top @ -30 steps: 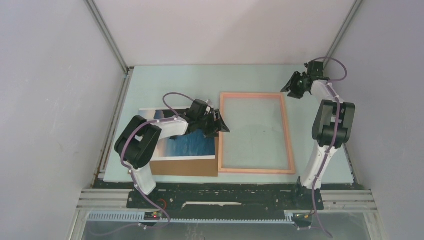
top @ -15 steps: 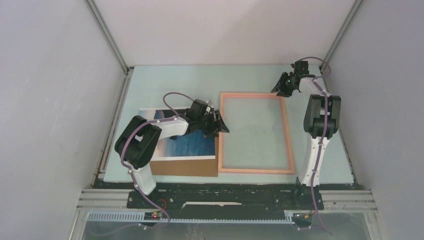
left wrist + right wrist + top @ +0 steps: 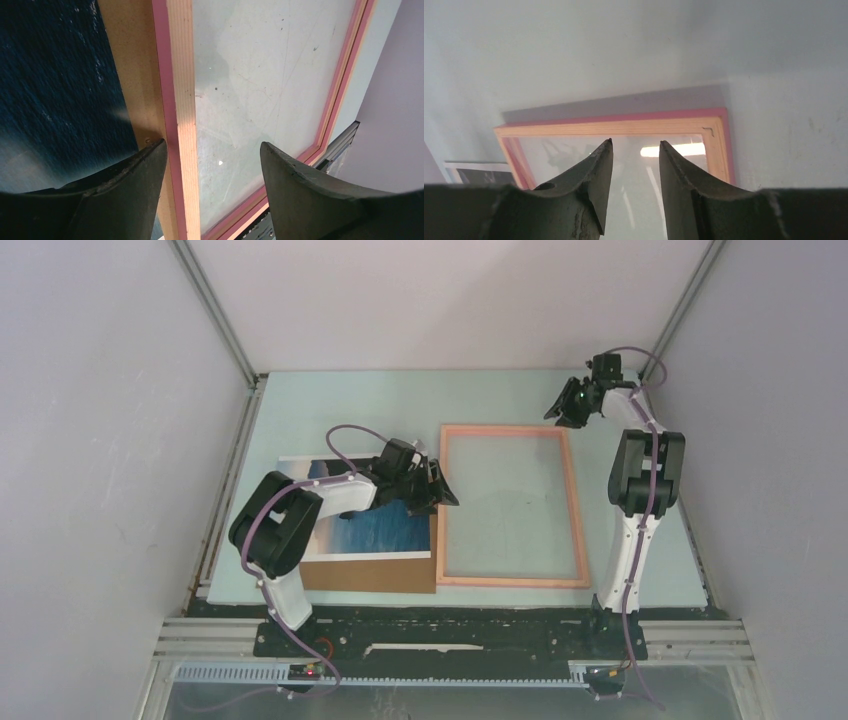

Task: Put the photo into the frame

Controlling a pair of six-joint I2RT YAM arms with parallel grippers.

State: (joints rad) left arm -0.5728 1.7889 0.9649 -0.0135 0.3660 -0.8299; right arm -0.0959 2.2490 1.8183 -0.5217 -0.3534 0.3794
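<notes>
Two flat things lie side by side on the pale tabletop: the frame right of centre, and the photo just beside its left rail, resting on a brown cardboard sheet. The left gripper has its fingers spread wide and released, straddling that left rail, one over the cardboard and one over the clear middle. The right gripper hangs near the frame's far right corner, fingers partly apart and grasping nothing.

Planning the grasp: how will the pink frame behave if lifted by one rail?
The frame probably stays stiff: its rails look like solid wood. Thin rails and a see-through pane suggest it is light, though the pane shows scratches, so handle it gently. Lying flat, it should slide, not tip.
</notes>
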